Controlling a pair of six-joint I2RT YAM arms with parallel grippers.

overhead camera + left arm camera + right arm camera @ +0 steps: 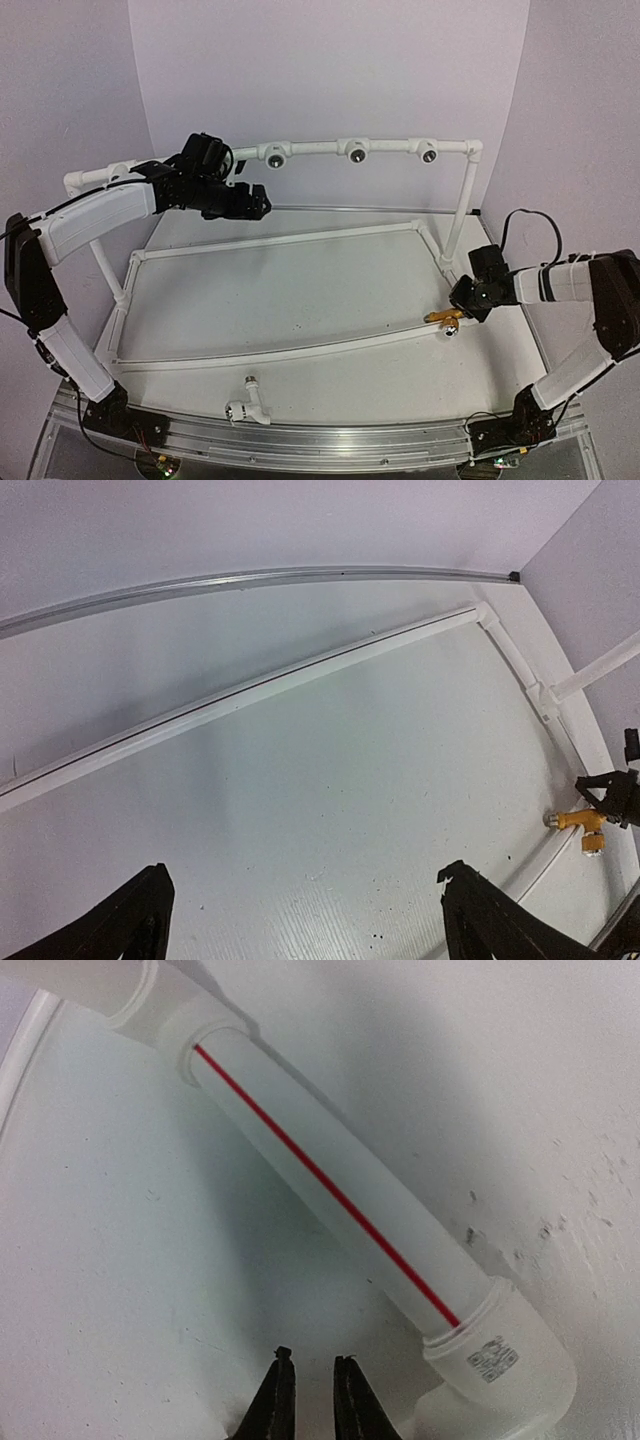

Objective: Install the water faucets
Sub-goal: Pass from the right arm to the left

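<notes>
The yellow-orange water faucet (443, 318) lies on the table against the front rail of the pipe frame, just left of and below my right gripper (460, 297). It also shows in the left wrist view as the yellow faucet (582, 823) at the far right. The white faucet (247, 405) lies near the table's front edge, between the arm bases. My right gripper (315, 1392) has its fingertips nearly together with nothing between them, pointing at a white pipe with a red stripe (330, 1195). My left gripper (260, 201) hangs high at the back left, and in its wrist view the left gripper (300, 915) is wide open and empty.
The white pipe frame has a top rail (390, 147) with three dark round sockets in view facing forward, and a low rectangular base rail (280, 240) on the white table. A pipe elbow (500, 1365) lies close to the right fingertips. An aluminium rail (300, 440) runs along the table's near edge.
</notes>
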